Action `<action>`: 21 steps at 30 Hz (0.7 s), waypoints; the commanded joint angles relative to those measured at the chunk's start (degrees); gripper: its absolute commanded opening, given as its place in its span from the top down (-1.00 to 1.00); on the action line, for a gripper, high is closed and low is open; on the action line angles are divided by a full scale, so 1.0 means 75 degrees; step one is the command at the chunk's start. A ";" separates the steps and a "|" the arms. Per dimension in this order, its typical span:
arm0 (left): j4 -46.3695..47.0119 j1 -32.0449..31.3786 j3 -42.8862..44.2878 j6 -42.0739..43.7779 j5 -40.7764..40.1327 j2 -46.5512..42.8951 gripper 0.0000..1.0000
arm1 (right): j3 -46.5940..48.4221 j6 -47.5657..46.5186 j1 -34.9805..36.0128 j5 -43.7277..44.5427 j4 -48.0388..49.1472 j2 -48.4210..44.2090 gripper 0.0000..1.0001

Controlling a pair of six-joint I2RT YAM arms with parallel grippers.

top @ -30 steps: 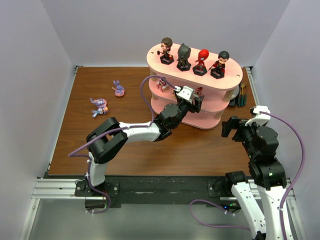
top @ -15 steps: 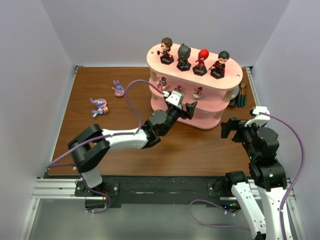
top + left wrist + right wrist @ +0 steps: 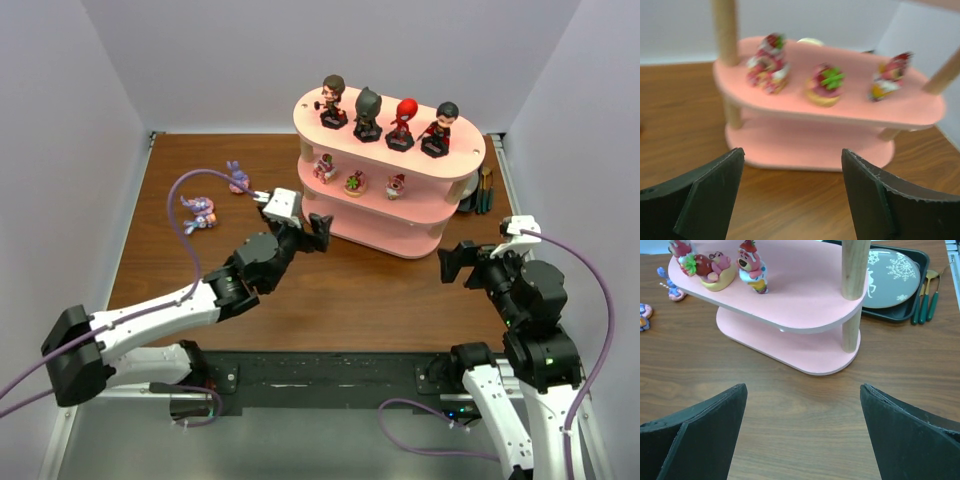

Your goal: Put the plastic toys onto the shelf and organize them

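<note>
Hovering over the tabletop (image 3: 380, 290), the left pincer (image 3: 308, 230) stands wide open and empty, just in front of the left end of the shelf (image 3: 468, 152). Its wrist view shows three tiny toys (image 3: 826, 84) in a row on the middle board, beyond the fingertips and clear of them. Four big-headed figures (image 3: 368, 112) stand along the top board. To the left of this pincer, a long-eared creature (image 3: 238, 178) lies on the bare wood farther back. A second purple-blue creature (image 3: 198, 212) lies nearer the left wall. Both are apart from the shelf and from the pincer. The right pincer (image 3: 457, 262) is also spread wide with nothing in it, near the shelf's right end, with the lower boards ahead of its fingers.
</note>
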 commanded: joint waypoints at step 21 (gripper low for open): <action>-0.3887 0.6817 -0.1027 -0.5660 0.1367 -0.0050 -0.76 | -0.0683 0.0201 0.0044 -0.1219 0.0535 -0.0269 -0.97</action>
